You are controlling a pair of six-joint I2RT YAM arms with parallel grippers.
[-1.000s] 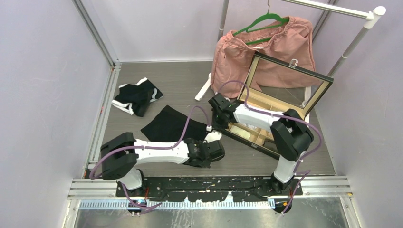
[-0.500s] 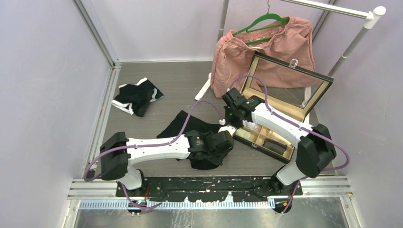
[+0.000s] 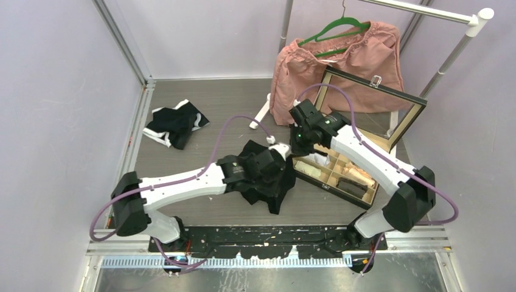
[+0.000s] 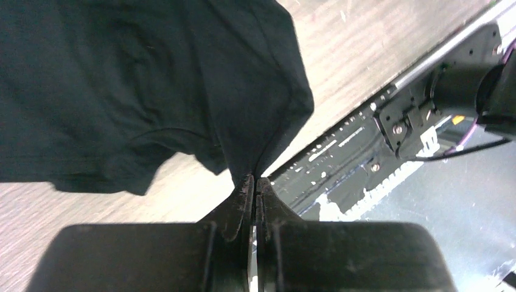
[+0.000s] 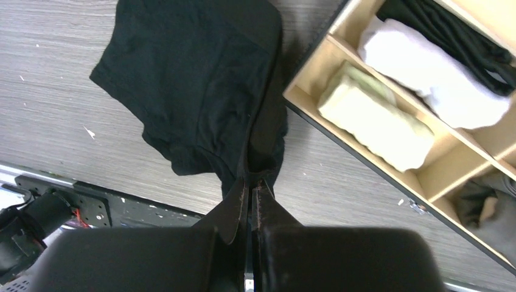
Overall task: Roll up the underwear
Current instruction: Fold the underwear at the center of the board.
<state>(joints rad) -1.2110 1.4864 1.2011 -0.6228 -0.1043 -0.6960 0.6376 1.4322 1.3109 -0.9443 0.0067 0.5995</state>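
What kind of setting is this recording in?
Probably a walled robot test cell dressed as a wardrobe corner: a clothes rail hung with a pink garment, and a divided wooden box holding rolled clothes.

Bright, even light, faint shadows; wrist views seem slightly soft.

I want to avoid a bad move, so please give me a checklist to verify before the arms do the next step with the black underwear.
1. Left jaws shut on the black underwear: ok.
2. Right jaws shut on the same garment: ok.
3. Garment flat enough to roll: not ok, it is bunched up.
4. Bare table to lay it on: ok, toward the far side.
5. Cloth apart from the wooden box: cannot tell, it hangs right at the rim.
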